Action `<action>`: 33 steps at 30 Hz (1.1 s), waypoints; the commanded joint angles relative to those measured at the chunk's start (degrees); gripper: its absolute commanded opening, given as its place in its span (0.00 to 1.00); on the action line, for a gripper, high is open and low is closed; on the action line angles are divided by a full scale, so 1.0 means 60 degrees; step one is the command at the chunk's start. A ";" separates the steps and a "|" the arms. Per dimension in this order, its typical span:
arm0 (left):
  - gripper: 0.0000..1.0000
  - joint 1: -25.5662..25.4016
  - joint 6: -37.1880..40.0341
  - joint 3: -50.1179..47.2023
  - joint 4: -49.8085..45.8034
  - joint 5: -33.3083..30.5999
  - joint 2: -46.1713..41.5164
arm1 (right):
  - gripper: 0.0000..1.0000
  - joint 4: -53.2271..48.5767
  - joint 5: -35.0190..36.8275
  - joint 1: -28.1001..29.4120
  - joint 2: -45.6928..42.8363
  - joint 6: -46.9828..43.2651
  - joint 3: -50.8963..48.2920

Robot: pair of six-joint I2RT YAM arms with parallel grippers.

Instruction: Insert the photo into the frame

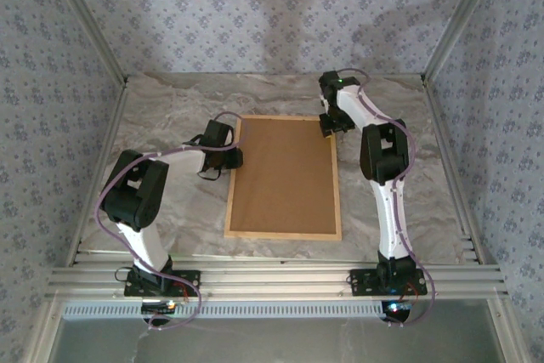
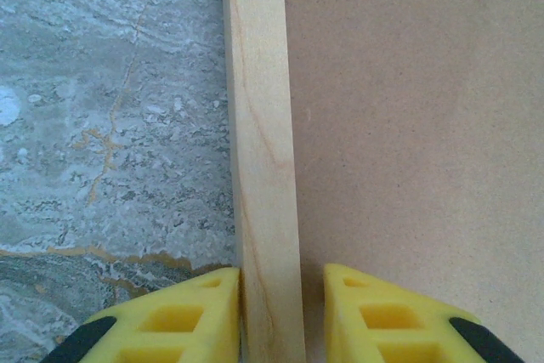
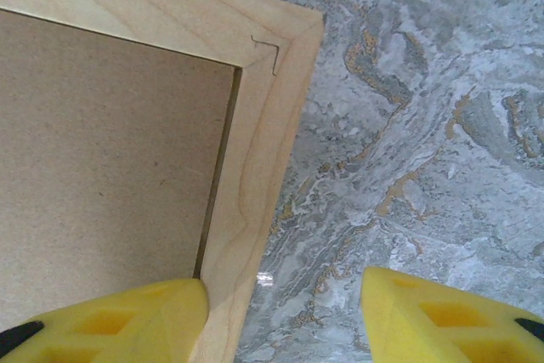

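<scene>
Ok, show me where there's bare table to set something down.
Bare marble: the far strip between the frame and the back wall; the near-left patch between frame and left arm; the right margin past the right arm. Crowded: the frame's left rail, clamped by the left hand, and its far-right corner, straddled by the right hand.

Diffuse light from above keeps the overhead view evenly lit but hazy and low in contrast. A faint broad shadow dims the blue floral-patterned back wall [image 1: 280,6]. Wrist views are bright and fairly sharp (one small glare spot on the grey marbled tabletop [image 3: 265,278]).
</scene>
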 commanded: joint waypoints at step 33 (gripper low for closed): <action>0.29 0.0076 0.0282 -0.0176 -0.1153 0.0007 0.0579 | 0.58 -0.0018 -0.1087 0.0184 -0.0326 0.0203 0.0013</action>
